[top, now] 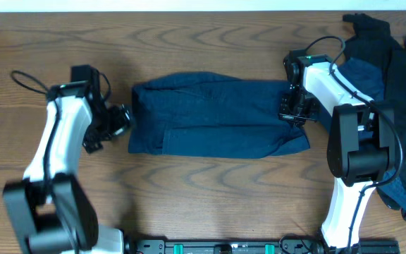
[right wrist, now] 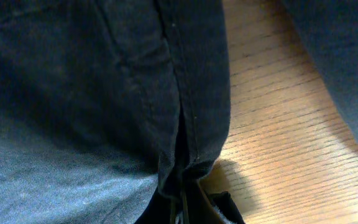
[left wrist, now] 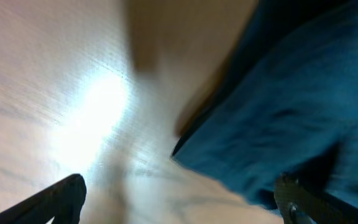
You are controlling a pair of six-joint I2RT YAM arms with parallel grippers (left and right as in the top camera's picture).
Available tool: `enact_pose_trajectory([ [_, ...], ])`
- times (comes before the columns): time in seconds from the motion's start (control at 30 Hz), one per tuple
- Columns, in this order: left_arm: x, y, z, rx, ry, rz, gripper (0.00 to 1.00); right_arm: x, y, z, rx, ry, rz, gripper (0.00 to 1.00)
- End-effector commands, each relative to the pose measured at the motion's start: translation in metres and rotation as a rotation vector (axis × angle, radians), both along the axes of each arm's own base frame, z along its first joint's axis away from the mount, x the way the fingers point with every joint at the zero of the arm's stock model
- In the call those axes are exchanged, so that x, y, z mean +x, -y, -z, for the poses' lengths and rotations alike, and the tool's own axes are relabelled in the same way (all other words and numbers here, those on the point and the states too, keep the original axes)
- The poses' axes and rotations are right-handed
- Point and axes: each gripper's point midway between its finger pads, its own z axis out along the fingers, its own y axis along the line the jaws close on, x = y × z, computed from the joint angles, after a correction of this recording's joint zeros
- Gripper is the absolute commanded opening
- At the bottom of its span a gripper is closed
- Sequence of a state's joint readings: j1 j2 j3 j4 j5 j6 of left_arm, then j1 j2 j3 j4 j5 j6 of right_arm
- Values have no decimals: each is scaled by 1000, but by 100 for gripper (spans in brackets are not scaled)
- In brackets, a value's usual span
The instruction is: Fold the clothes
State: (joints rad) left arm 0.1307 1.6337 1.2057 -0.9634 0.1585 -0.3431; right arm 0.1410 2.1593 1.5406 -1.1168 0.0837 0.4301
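Note:
A dark navy garment (top: 217,116) lies folded into a wide rectangle in the middle of the table. My right gripper (top: 292,113) is shut on its right edge; the right wrist view shows the hem (right wrist: 191,143) pinched between the fingers (right wrist: 185,208). My left gripper (top: 118,120) is open and empty just left of the garment's left edge, apart from it. In the left wrist view the fingers (left wrist: 179,202) spread wide, the left over the bare table, the right over the edge of the blue cloth (left wrist: 291,106). The view is blurred.
A heap of more dark navy and blue clothes (top: 393,85) lies at the right edge of the wooden table (top: 210,190), behind and beside the right arm. A black rail (top: 224,247) runs along the front edge.

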Motion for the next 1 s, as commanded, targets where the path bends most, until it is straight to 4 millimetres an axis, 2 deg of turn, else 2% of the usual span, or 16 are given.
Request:
enact_pose_trajectory([
  [0.0,17,-5,-23,31,124,37,98,-4,5,10,-39,-22,-33,1],
  [0.17,30,23,-14,-121,165,164,98,-4,4,10,-40,-22,-36,1],
  [0.47,37,24,46,-152,48,192,98,-4,4,10,-40,-22,-36,1],
  [0.63,42,50,60,-314,64,271,98,-4,4,10,-40,-22,-36,1],
  [0.77,37,53,79,-341,7,262,99,-4,4,10,-40,-22,-36,1],
  [0.87,33,56,88,-362,-21,264,72,-4,4,10,-40,-22,-36,1],
  [0.97,33,66,87,-428,-3,302,47,-4,4,10,-40,-22,-36,1],
])
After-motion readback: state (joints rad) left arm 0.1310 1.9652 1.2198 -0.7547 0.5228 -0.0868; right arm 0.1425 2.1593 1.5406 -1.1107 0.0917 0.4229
